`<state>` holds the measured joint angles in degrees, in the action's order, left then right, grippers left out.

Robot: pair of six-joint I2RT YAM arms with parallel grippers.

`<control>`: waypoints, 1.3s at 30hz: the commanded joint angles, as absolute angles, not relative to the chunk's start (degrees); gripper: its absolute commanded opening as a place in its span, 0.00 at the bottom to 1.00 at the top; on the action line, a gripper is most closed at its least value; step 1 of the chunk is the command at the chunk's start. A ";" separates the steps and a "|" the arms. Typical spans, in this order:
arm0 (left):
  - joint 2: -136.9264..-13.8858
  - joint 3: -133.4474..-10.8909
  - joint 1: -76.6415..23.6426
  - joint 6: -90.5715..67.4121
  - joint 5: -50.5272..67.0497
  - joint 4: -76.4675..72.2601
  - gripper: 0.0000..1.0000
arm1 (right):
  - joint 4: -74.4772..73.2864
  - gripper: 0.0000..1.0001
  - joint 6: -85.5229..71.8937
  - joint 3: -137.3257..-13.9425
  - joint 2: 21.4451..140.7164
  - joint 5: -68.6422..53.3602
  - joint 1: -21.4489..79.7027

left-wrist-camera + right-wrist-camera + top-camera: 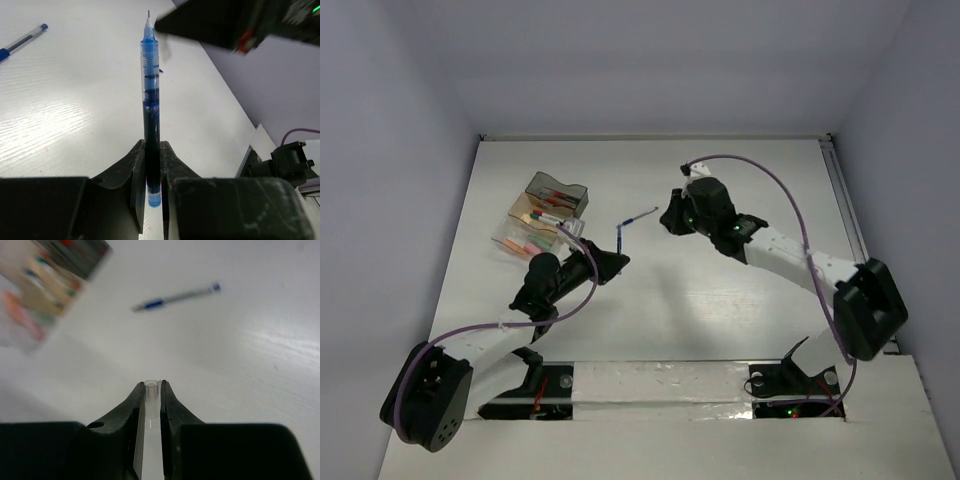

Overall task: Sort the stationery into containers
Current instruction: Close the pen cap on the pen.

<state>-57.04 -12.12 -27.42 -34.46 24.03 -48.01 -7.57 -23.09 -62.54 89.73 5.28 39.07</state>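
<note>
My left gripper (615,259) is shut on a blue pen (620,238). In the left wrist view the gripper (152,146) holds this pen (150,90) by its rear end, with the bare tip pointing away toward the right gripper. My right gripper (671,222) is shut on a clear pen cap (151,389), as the right wrist view (151,386) shows. A second blue pen (641,215) lies on the table between the grippers; it also shows in the wrist views (22,42) (175,297). The containers (545,212) stand at the far left, one smoky grey tray (560,190) and clear ones holding coloured stationery (42,282).
Purple cables (790,200) loop over both arms. The right arm's dark body (215,22) hangs just beyond the held pen's tip. White walls enclose the table on three sides.
</note>
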 commanded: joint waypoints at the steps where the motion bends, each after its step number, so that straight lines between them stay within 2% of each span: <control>1: -56.69 -14.32 -28.39 -32.96 26.54 -53.35 0.00 | 12.35 0.00 -28.91 -59.26 82.72 0.45 39.20; 6: -57.66 -14.77 -30.32 -32.35 26.63 -53.70 0.00 | 28.52 0.00 -34.70 -55.29 80.24 -6.49 39.72; 10: -57.92 -14.85 -30.84 -31.91 26.46 -53.79 0.00 | 35.57 0.00 -36.74 -54.32 81.38 -8.87 40.95; 20: -57.13 -14.77 -31.38 -31.55 25.49 -53.61 0.00 | 38.76 0.00 -37.97 -55.81 85.25 -12.30 43.07; 39: -55.28 -14.41 -31.38 -31.38 25.05 -53.26 0.00 | 36.56 0.00 -37.09 -56.07 86.31 -9.49 43.59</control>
